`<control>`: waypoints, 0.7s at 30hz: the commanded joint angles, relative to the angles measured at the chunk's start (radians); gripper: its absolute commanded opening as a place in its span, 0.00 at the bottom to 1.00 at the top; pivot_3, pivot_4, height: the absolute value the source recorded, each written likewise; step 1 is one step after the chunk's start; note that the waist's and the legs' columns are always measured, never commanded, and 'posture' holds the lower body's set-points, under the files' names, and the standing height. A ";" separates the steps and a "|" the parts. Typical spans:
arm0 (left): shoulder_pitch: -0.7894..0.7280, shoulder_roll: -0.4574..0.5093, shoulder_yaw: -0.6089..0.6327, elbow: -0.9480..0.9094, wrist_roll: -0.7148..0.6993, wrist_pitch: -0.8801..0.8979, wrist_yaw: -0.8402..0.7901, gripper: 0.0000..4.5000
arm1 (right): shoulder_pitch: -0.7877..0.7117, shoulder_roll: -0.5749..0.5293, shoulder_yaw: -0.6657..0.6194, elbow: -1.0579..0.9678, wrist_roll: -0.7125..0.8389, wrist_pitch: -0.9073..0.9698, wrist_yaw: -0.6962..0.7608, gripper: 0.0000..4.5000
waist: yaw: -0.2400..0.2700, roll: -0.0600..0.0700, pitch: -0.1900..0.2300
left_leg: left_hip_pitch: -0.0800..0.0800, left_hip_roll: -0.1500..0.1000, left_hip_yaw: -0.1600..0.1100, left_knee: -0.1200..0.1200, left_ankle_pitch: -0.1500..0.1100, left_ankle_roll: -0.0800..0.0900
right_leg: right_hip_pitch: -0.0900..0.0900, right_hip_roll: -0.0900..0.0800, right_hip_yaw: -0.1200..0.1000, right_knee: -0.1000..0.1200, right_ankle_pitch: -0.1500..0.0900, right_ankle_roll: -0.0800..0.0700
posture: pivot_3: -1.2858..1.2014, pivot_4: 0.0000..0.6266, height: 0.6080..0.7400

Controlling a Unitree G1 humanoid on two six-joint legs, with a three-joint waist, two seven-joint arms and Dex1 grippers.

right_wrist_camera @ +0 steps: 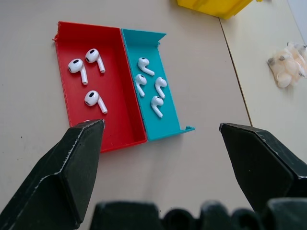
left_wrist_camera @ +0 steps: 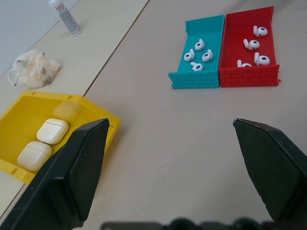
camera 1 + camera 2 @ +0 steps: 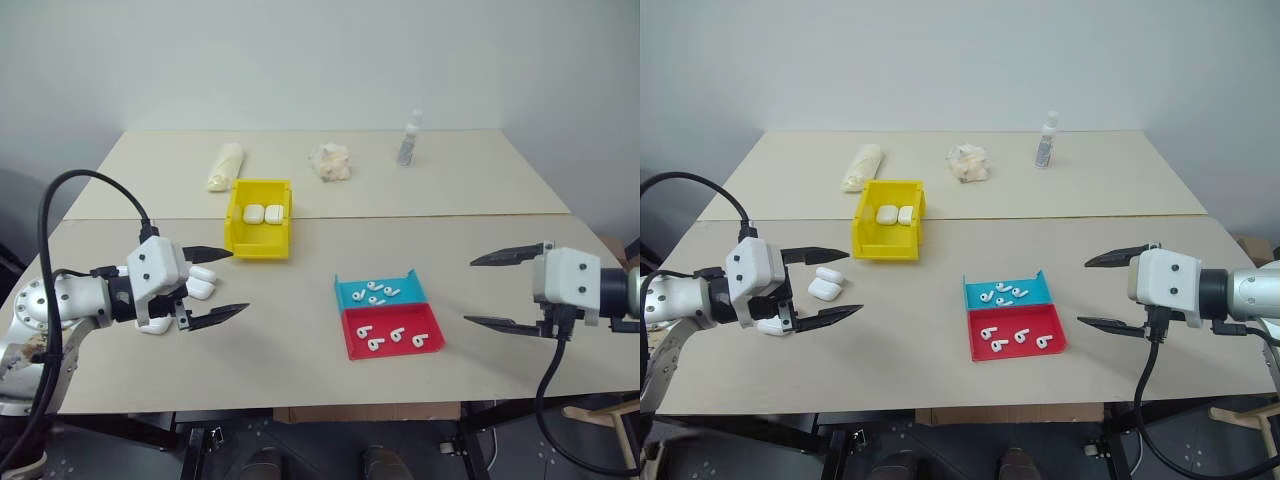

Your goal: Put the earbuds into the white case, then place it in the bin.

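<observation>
At the far side of the table point(image 3: 480, 190) lie a pale yellowish bundle point(image 3: 224, 165), a crumpled whitish wad point(image 3: 331, 162) and a small upright bottle point(image 3: 408, 140), all well apart from the working area. The yellow bin point(image 3: 260, 217) stands near the seam between the two tabletops, with two closed white cases point(image 3: 264, 213) side by side inside it. Toward the near edge, a shallow teal tray point(image 3: 380, 291) and a shallow red tray point(image 3: 392, 331) sit touching each other; four earbuds point(image 1: 148, 85) lie in the teal one and about four in the red one. Two more white cases point(image 3: 826, 283) rest on the bare table, just beside the left gripper point(image 3: 825, 285), between its fingers in the head views. Nothing lies between the trays and the bin.

The left gripper hovers above the table, pointing toward the trays, its fingers spread wide with nothing between them in the wrist view. The right gripper point(image 3: 1110, 291) hovers above the table's right side, aimed at the trays, fingers likewise wide apart and empty.
</observation>
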 commanded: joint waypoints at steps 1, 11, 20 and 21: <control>-0.016 0.021 0.043 -0.043 -0.022 0.043 0.036 1.00 | -0.023 -0.011 -0.012 -0.012 -0.003 -0.020 -0.015 0.99 | 0.000 0.000 0.000 | 0.000 0.000 0.000 0.000 0.000 0.000 | 0.000 0.000 0.000 0.000 0.000 0.000 | 0.52 0.24 1.00; 0.035 -0.014 0.101 -0.162 0.000 0.096 0.190 1.00 | -0.025 0.009 0.023 -0.018 -0.008 -0.025 -0.045 0.99 | 0.000 0.000 0.000 | 0.000 0.000 -0.001 0.000 0.000 0.000 | 0.000 0.000 0.000 0.000 0.000 0.000 | 0.52 0.24 1.00; -0.106 0.149 0.191 -0.351 -0.219 0.997 0.411 1.00 | -0.002 0.025 0.036 -0.053 -0.002 0.003 -0.063 0.99 | 0.001 0.000 0.000 | 0.002 0.000 -0.005 0.000 0.000 0.000 | 0.000 0.000 0.001 0.002 0.000 0.000 | 0.52 0.24 1.00; -0.178 0.154 0.175 -0.352 -0.244 1.127 0.444 1.00 | 0.011 0.026 0.032 -0.066 0.006 0.013 -0.066 0.99 | 0.008 0.000 0.000 | 0.002 0.000 -0.005 0.000 0.000 0.000 | 0.001 0.000 0.001 0.001 0.000 0.000 | 0.52 0.24 1.00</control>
